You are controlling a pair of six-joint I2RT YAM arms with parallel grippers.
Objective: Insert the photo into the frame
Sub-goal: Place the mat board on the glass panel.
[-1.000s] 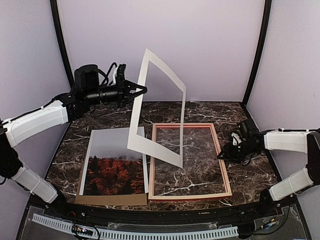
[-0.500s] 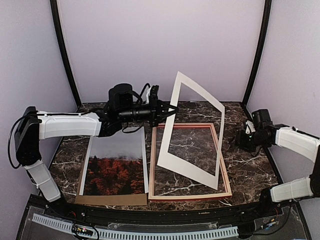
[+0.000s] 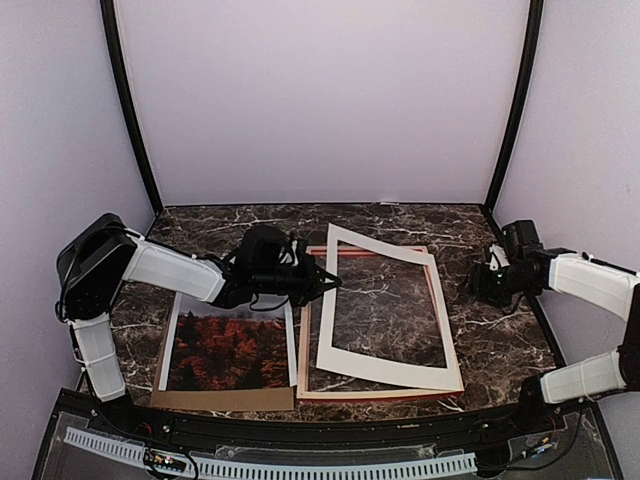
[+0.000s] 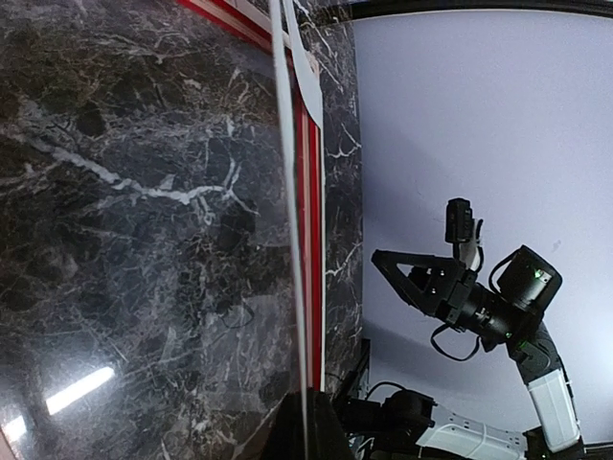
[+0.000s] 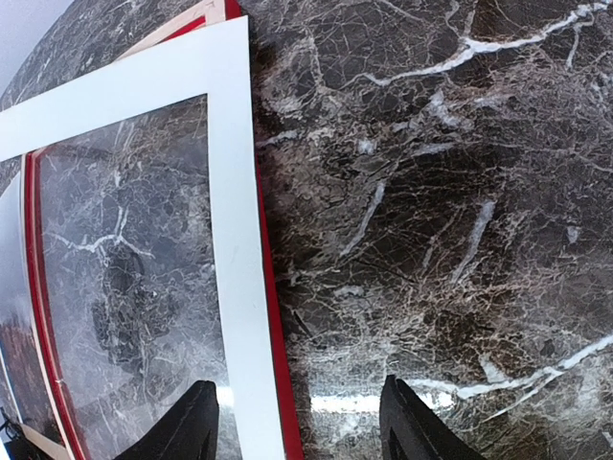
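The left gripper [image 3: 325, 280] is pinched tight on the left edge of the white mat [image 3: 380, 365], which lies over the red frame [image 3: 380, 393]. The photo [image 3: 228, 350] lies just left of the frame, on a brown board [image 3: 220, 400]. The right gripper [image 5: 299, 383] has its fingers apart and holds nothing.

1. Tabletop [image 3: 500, 340]: dark marble pattern with white veins, glossy, showing reflected light in the wrist views.
2. White mat [image 3: 390, 368]: thin board with a rectangular cut-out, over the tabletop's centre-right, skewed to the tabletop's edges. The marble shows through its opening.
3. Brown backing board [image 3: 220, 400]: flat on the tabletop's near-left part. Only a brown strip along its near edge shows.
4. Walls [image 3: 320, 100]: plain pale lilac, enclosing the tabletop on the left, far and right sides.
5. Black posts [image 3: 125, 100]: one at each far corner of the tabletop.
6. Perforated white strip [image 3: 270, 466]: along the tabletop's near edge.
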